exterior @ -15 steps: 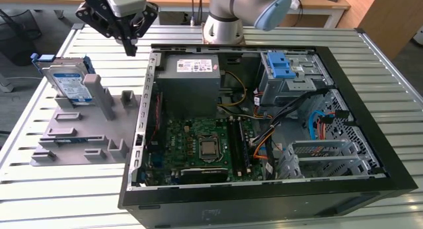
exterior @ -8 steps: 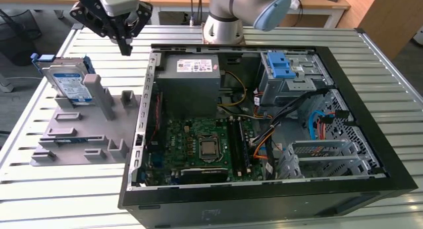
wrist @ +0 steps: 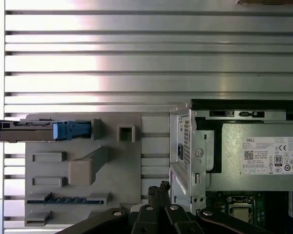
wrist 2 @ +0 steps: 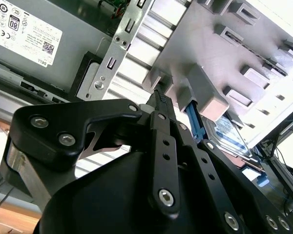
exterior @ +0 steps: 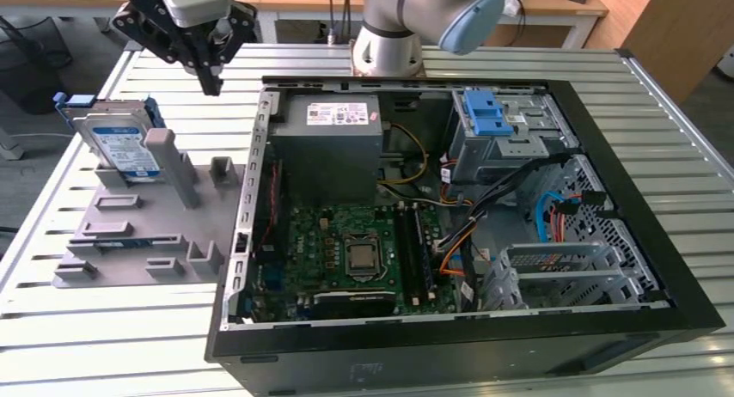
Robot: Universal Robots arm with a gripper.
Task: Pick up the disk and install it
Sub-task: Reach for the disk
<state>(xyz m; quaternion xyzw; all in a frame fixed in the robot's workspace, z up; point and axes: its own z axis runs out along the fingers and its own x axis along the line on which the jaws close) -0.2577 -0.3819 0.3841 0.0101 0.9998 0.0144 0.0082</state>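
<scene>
The disk is a silver drive with a white-and-blue label and a blue bracket. It stands on edge, leaning in a slot at the far end of a grey fixture, on the exterior view's left. It appears edge-on in the first wrist view and partly behind a fixture post in the second wrist view. My gripper hangs above the table between the fixture and the computer case, to the disk's right in the exterior view and apart from it. Both wrist views show its black fingers pressed together with nothing between them, as seen at the gripper and the gripper.
An open black computer case lies on the slatted metal table. Inside are a grey power supply box with a white sticker, a motherboard, loose cables and a metal drive cage with a blue latch piece.
</scene>
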